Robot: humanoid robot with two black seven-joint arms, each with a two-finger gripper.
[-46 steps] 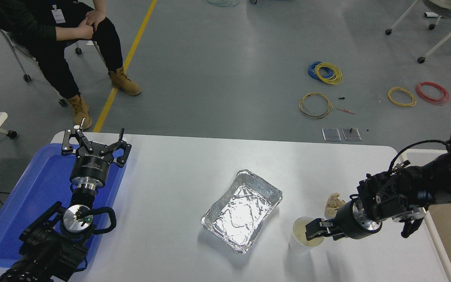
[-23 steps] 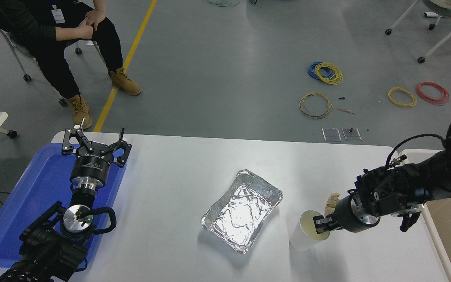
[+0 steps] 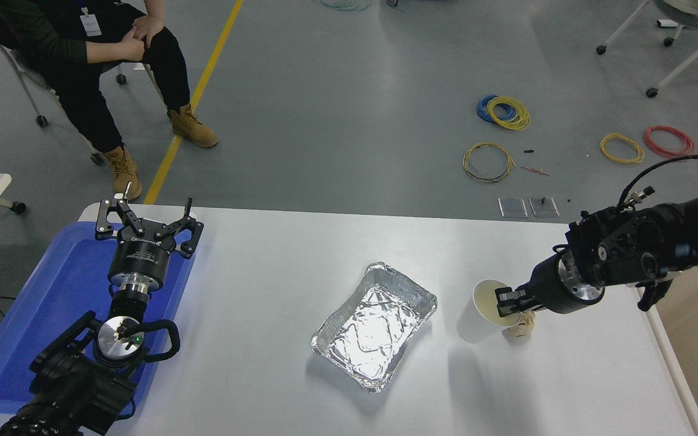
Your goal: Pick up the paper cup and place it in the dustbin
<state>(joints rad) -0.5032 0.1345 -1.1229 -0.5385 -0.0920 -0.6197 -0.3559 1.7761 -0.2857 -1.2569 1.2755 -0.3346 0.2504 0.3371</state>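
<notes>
1. The right gripper (image 3: 508, 303) pinches the rim of the paper cup (image 3: 483, 310), which hangs tilted just above the table (image 3: 264, 272), at about four o'clock of the table.
2. The pick-up looks done; carrying is the step in hand.
3. The dustbin (image 3: 697, 339) lies at three o'clock of the cup, past the table edge; the next move calls for a swing right, then release over it.
4. A crumpled paper ball (image 3: 521, 327) sits just under the gripper; a foil tray (image 3: 373, 327) lies at nine o'clock of the cup.
5. The left gripper (image 3: 146, 225) is parked, spread, over a blue tray (image 3: 40, 303).

One paper cup (image 3: 483, 310), one foil tray (image 3: 374, 327), one blue tray (image 3: 52, 303).
</notes>
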